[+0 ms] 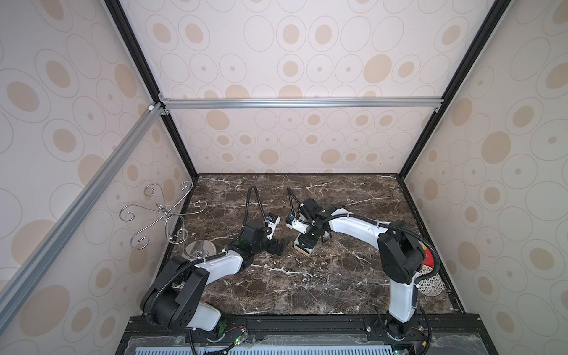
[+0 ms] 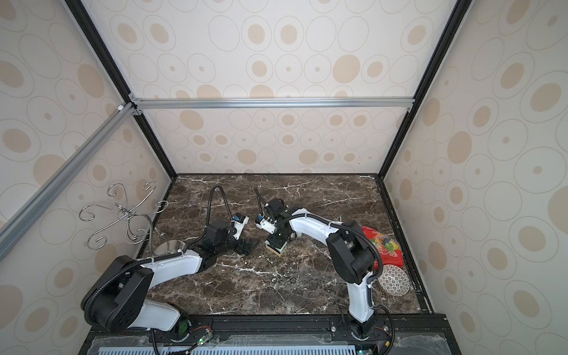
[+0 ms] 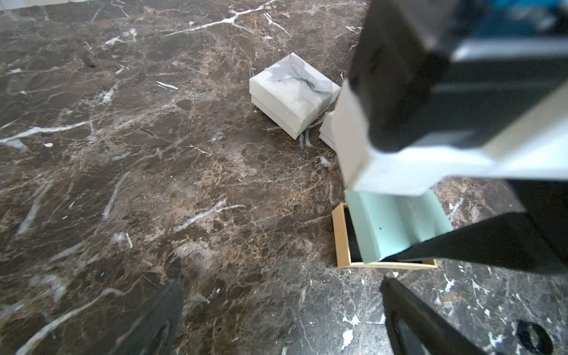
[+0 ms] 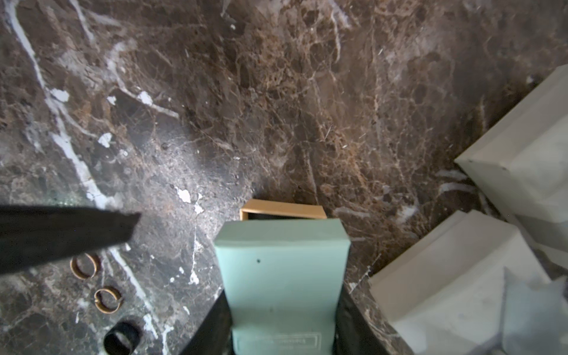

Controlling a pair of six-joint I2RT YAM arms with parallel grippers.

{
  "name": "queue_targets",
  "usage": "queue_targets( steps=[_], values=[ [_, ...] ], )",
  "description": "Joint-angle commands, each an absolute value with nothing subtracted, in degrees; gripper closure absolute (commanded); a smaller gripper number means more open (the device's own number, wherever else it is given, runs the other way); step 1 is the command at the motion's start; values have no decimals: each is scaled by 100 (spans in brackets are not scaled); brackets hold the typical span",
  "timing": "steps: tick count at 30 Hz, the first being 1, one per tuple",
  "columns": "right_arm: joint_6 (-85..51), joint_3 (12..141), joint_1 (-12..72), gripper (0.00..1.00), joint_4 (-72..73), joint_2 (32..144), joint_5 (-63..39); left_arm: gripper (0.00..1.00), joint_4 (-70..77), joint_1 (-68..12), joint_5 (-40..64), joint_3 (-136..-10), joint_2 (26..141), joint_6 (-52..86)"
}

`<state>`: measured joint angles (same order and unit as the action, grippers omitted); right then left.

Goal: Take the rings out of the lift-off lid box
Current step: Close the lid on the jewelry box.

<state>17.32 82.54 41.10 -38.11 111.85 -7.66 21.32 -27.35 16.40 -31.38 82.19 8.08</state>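
Right wrist view: two brassy rings [image 4: 106, 299], one black; right end effector [image 4: 282, 295] seemingly pinching mint lid [image 4: 281, 252], left end effector [image 3: 281, 285] spread.

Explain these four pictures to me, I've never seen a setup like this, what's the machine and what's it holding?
These are two robot arms on a marble table. Two pictures look down from overhead; two come from cameras on the arms' wrists. The right arm's fingers grip a mint-green lid over its tan box. The left arm's fingers stand open and empty. Three rings lie loose on the marble. White gift boxes sit nearby, and a wire stand at the left.
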Motion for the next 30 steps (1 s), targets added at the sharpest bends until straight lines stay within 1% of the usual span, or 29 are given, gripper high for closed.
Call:
queue_targets(
  steps=[1, 8, 15, 30],
  values=[
    [1606, 8337, 4202, 57, -3938, 11249, -551, 0, 2110, -2692, 1721, -3208, 8269, 720],
    [1481, 8283, 4213, 53, -3951, 11259, -519, 0, 2169, -2694, 1791, -3212, 8335, 736],
    [1450, 8296, 4232, 52, -3911, 11276, -619, 0, 2175, -2689, 1820, -3207, 8364, 747],
    [1395, 8333, 4290, 44, -3929, 11329, -655, 0, 2220, -2685, 1900, -3211, 8425, 778]
  ],
)
